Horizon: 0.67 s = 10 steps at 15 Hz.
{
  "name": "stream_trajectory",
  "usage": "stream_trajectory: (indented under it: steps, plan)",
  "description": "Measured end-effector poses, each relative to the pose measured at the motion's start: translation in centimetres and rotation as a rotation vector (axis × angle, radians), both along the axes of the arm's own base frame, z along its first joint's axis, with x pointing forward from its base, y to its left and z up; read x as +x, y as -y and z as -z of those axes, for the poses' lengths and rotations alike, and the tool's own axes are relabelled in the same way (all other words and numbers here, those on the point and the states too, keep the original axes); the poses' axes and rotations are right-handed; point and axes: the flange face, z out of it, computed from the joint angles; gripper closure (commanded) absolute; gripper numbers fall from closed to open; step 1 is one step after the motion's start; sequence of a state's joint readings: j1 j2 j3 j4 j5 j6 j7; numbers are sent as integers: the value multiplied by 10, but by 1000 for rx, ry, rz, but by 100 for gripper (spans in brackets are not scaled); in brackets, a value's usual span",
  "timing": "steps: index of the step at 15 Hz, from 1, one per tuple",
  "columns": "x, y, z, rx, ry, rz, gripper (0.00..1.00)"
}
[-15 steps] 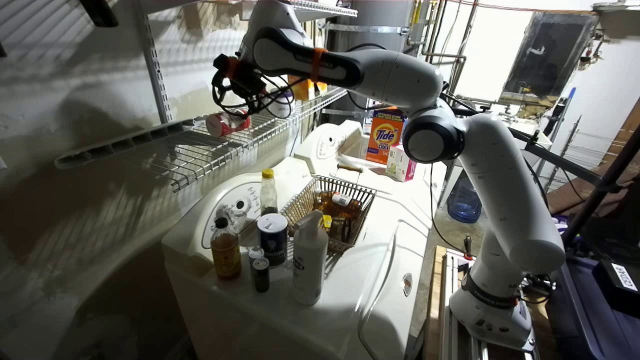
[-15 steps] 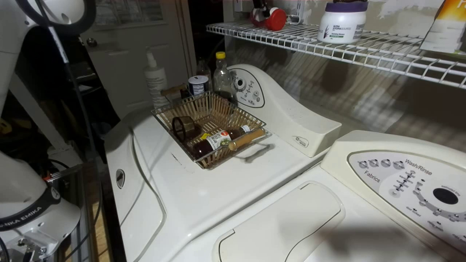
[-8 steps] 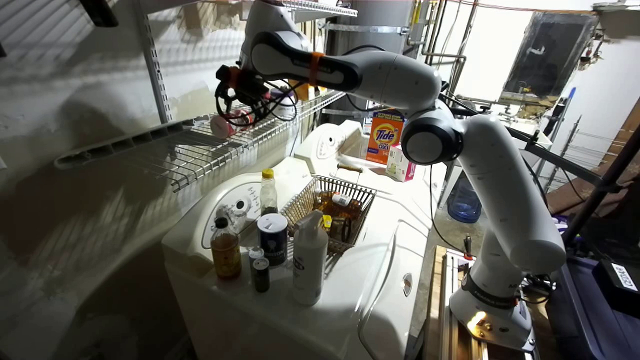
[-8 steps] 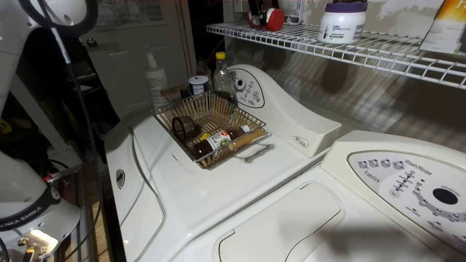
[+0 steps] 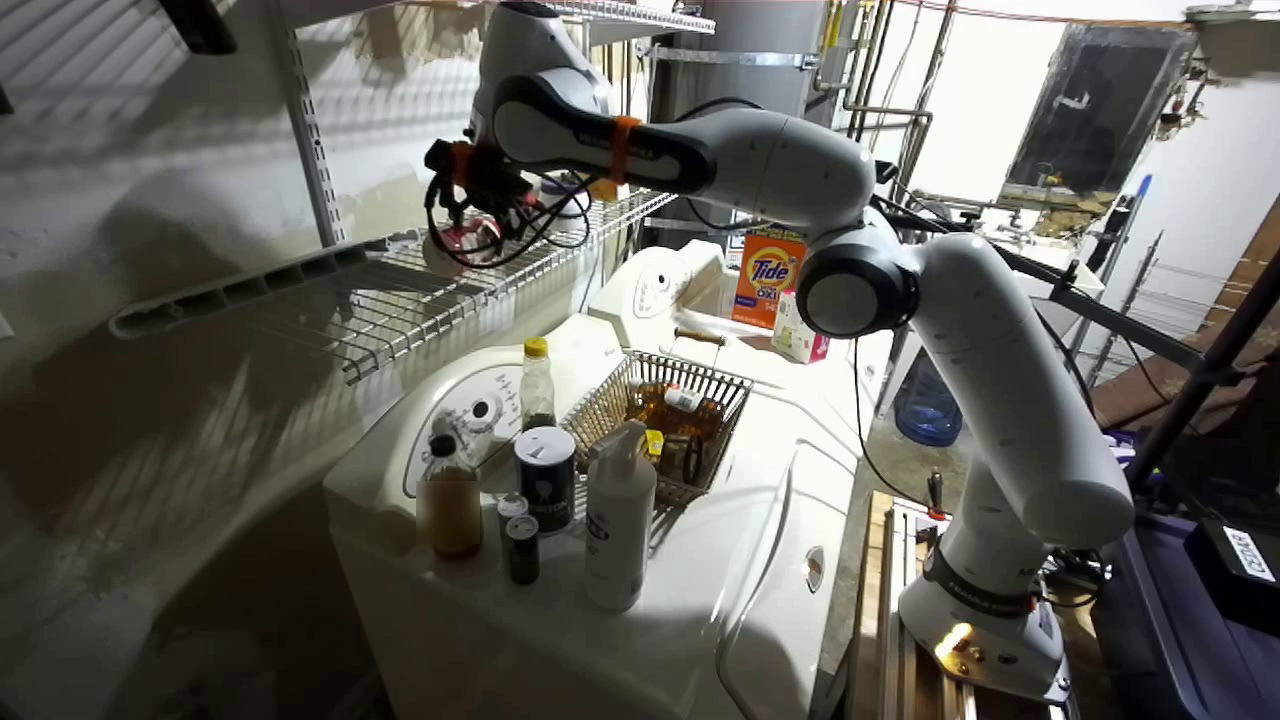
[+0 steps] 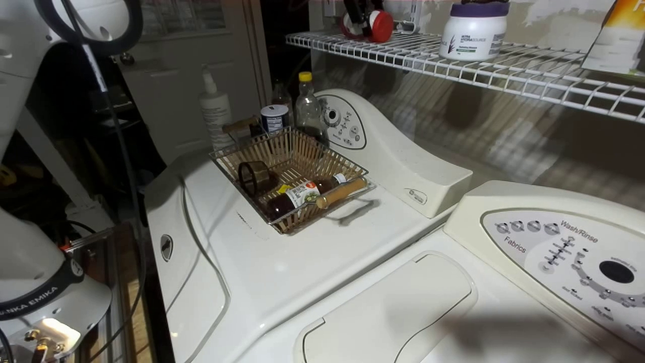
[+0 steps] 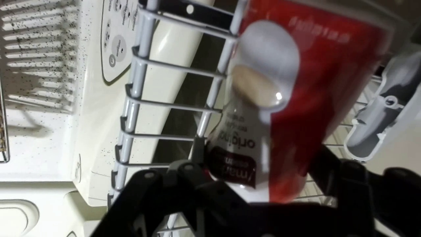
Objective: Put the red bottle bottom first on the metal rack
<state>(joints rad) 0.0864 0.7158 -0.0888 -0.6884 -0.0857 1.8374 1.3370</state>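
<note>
The red bottle [image 7: 315, 65], red with a pale label, lies tilted on its side at the metal rack [image 7: 130, 113]. It also shows in both exterior views [image 5: 468, 240] [image 6: 383, 26], with one end facing out along the rack. I cannot tell whether it touches the wires. My gripper [image 7: 261, 161] has one finger against each side of the bottle's narrower end. In an exterior view the gripper [image 5: 488, 222] comes down over the bottle, and cables hide its fingertips. The rack's pale wires show in both exterior views [image 5: 420, 332] [image 6: 453, 74].
A white jar with a purple lid [image 6: 473, 38] and an orange box [image 6: 622, 35] stand farther along the rack. A grey plastic piece [image 5: 250, 285] lies along its wall side. Below, a basket [image 6: 347, 164] and several bottles stand on the white machine [image 6: 242, 282].
My gripper has come down slightly over the bottle. The bottle has shifted a little and turned slightly with it. The upper arm and elbow have moved slightly; everything else stays put.
</note>
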Motion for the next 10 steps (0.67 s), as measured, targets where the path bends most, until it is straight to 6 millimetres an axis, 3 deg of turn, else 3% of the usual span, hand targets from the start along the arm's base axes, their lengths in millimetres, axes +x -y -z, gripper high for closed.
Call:
stream_trajectory:
  steps: [5, 10]
  plan:
    - [0, -9, -9, -196, 27, -49, 49]
    - [5, -18, -27, -378, 107, -211, 49]
